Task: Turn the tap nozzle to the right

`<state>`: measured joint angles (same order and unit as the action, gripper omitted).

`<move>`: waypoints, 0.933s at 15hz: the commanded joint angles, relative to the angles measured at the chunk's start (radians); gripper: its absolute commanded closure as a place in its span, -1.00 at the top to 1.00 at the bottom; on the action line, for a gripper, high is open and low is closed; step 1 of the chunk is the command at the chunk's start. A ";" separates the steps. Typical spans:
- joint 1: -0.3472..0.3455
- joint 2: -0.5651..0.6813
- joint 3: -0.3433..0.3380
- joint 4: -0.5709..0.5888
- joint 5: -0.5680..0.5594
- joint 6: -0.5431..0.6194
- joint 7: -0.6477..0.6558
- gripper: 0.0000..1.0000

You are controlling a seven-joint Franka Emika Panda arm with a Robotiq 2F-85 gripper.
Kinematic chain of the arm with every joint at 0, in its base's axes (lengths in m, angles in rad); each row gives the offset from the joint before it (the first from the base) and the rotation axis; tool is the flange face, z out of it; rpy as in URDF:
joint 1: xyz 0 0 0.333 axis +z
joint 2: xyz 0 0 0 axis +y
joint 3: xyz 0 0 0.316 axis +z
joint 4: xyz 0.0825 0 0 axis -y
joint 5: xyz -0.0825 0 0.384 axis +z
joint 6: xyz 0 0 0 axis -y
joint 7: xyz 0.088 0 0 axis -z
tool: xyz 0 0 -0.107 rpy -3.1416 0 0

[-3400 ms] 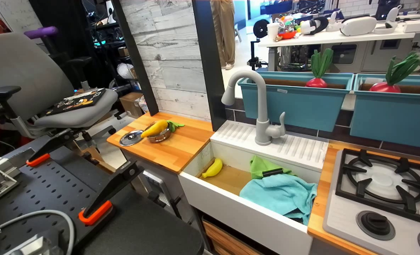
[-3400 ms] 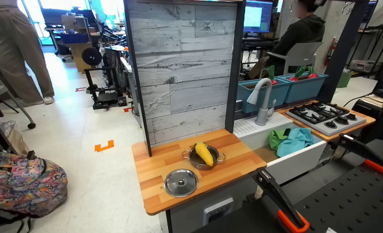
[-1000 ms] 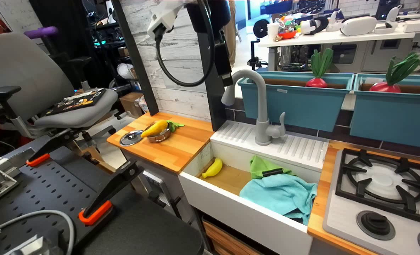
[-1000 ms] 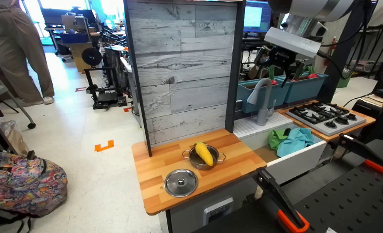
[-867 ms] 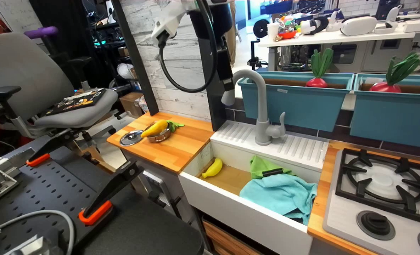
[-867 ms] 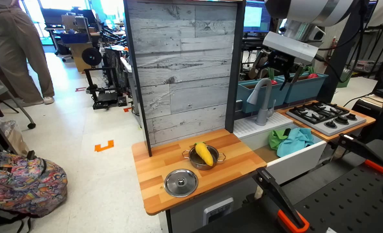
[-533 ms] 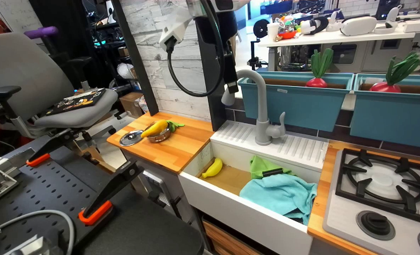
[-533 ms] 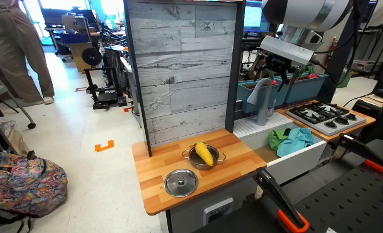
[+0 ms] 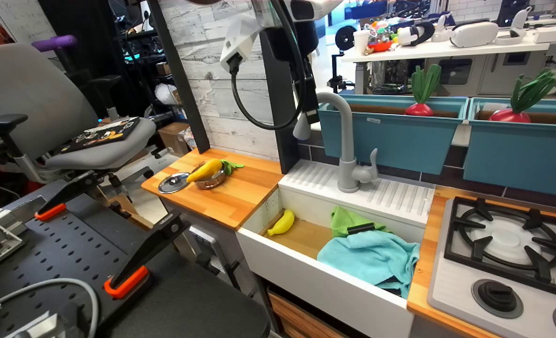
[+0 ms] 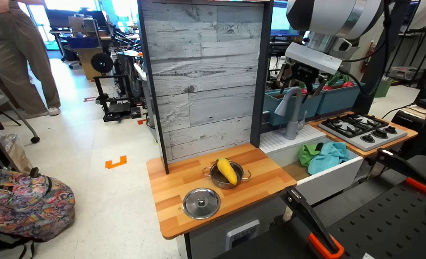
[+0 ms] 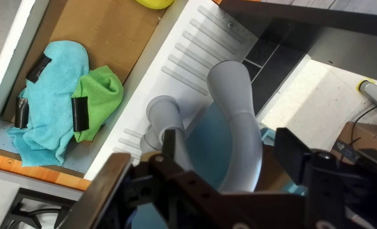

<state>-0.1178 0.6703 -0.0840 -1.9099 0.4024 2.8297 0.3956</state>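
Observation:
The tap nozzle is a matte grey arched spout (image 9: pixel 347 126) on the white ledge behind the sink, with its side lever (image 9: pixel 374 162) at the base. It also shows in the other exterior picture (image 10: pixel 294 111). In that view its outlet points toward the wall panel side. In the wrist view the arch (image 11: pixel 244 136) shows between my two spread fingers, with gaps on both sides. My gripper (image 11: pixel 226 140) is open and holds nothing. In both exterior views the gripper (image 9: pixel 312 116) is at the top of the arch; its fingers (image 10: pixel 294 90) partly cover the arch in one picture.
A dark post (image 9: pixel 282 117) and wood wall panel stand beside the spout. Teal planters (image 9: pixel 399 141) are behind it. The sink (image 9: pixel 324 281) holds blue (image 9: pixel 371 258) and green cloths and a yellow banana (image 9: pixel 282 223). A stove (image 10: pixel 363 129) is on one side, a pot (image 10: pixel 225 185) on the other.
The arm, out of view at first, has come in from above and moved down toward the arch, rightward in one exterior view and leftward in the other. The spout has not visibly moved.

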 commanded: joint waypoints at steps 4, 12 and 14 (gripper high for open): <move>0.002 0.008 0.000 0.014 -0.006 0.005 0.001 -0.69; -0.017 -0.033 -0.007 -0.047 -0.009 0.035 -0.028 -0.97; -0.038 -0.050 0.001 -0.068 -0.009 0.030 -0.060 -0.97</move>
<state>-0.1220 0.6635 -0.0773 -1.9149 0.4023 2.8297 0.3878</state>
